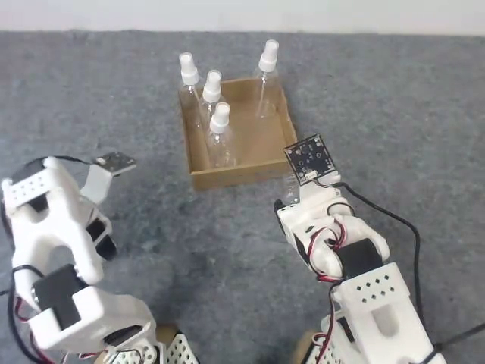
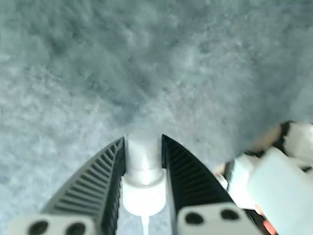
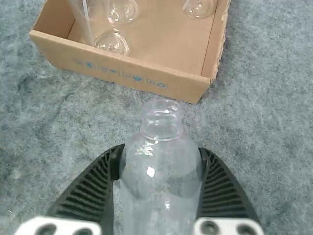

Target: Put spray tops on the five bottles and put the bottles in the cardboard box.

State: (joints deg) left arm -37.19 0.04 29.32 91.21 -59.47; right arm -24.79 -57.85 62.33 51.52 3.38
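Your left gripper (image 2: pixel 142 142) is clamping the white spray top (image 2: pixel 143 171) between its ribbed jaws, and your right gripper (image 3: pixel 160 152) is squeezing the last uncapped bottle (image 3: pixel 159 176) around its shoulder, so both sets of jaws are closed on something. What you are working toward is the meeting of those two pieces, and they are sitting well apart, one on each side of the grey mat. The bottle's long axis is running straight out from the right jaws, with its open neck (image 3: pixel 161 117) pointing toward the front wall of the cardboard box (image 3: pixel 127 73), just short of it. The spray top is lying along the left jaws with its thin dip tube (image 2: pixel 145 225) trailing back toward the wrist, so you are likely needing to turn that end toward the neck before bringing them together. The high view is giving you what the wrist views are not: four capped bottles (image 1: pixel 220 136) are already standing in the box. The left wrist view is catching part of the left arm (image 2: pixel 279 171) off to the side.
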